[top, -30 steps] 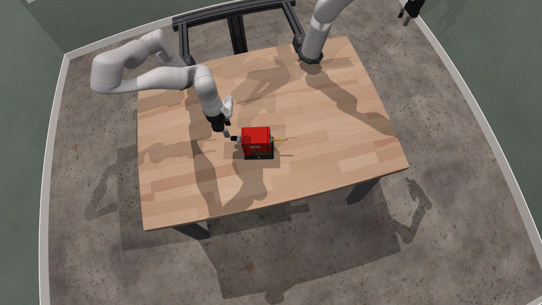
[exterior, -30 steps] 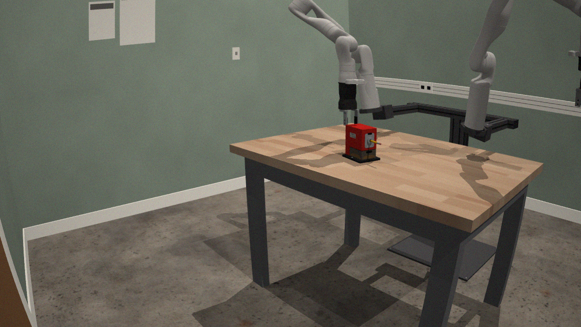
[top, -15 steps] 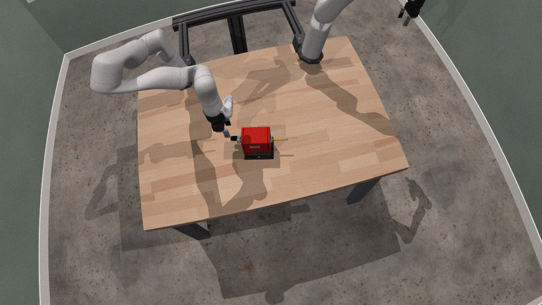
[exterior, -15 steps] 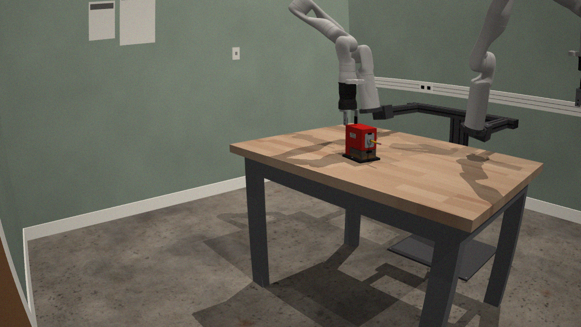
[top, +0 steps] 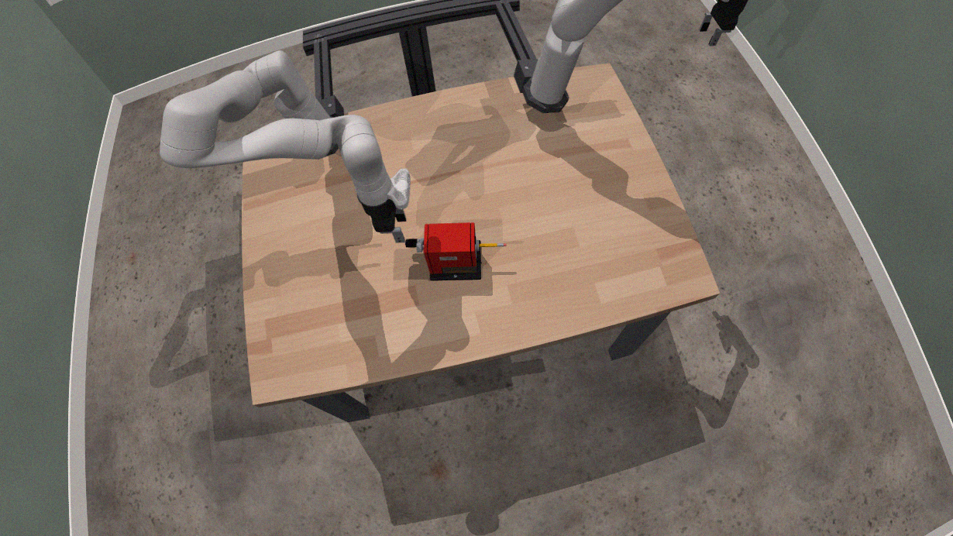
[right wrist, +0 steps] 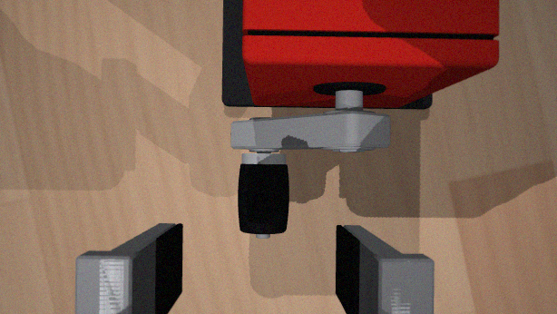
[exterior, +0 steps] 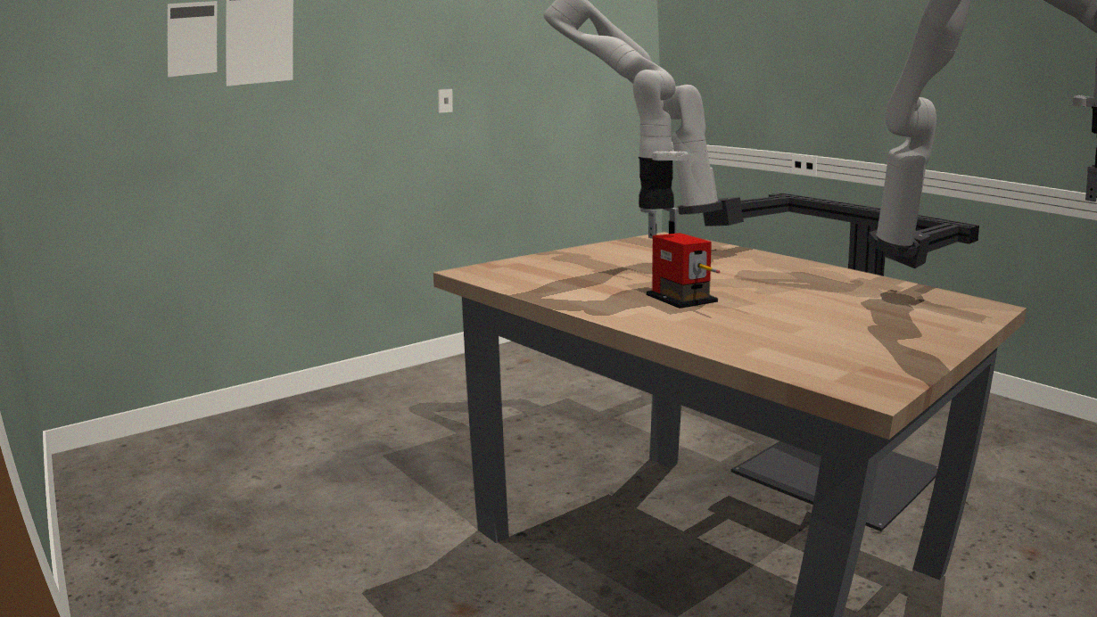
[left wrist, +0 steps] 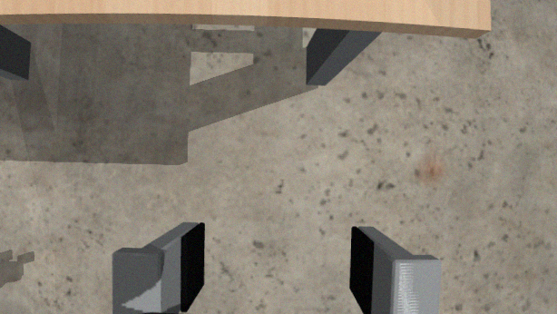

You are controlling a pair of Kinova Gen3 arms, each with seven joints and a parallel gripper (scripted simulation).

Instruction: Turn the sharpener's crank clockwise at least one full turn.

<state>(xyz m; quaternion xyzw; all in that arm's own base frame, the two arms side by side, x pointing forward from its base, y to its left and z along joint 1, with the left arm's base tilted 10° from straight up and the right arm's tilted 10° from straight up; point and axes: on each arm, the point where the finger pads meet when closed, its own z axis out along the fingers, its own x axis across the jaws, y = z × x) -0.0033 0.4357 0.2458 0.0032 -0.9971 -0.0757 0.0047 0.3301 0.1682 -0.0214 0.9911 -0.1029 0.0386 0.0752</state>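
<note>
The red sharpener [top: 449, 238] [exterior: 673, 259] [right wrist: 345, 50] stands upright on its black base on the table. Its grey crank arm [right wrist: 308, 132] points left in the right wrist view, with the black knob [right wrist: 263, 200] [top: 411, 243] at its end. My right gripper [top: 400, 225] [exterior: 662, 224] [right wrist: 258, 259] is open and points down by the crank side. The knob's outer end shows between its spread fingers in the right wrist view, nothing gripped; the height gap is unclear. My left gripper [top: 710, 30] [left wrist: 277, 256] is open and empty, out beyond the table, far from the sharpener.
A yellow pencil [top: 490, 245] [exterior: 707, 268] sticks out of the sharpener's side opposite the crank. The wooden table [top: 552, 280] [exterior: 797, 337] [left wrist: 317, 10] carries the sharpener. A dark frame [top: 416, 60] stands behind the table, by the arm bases.
</note>
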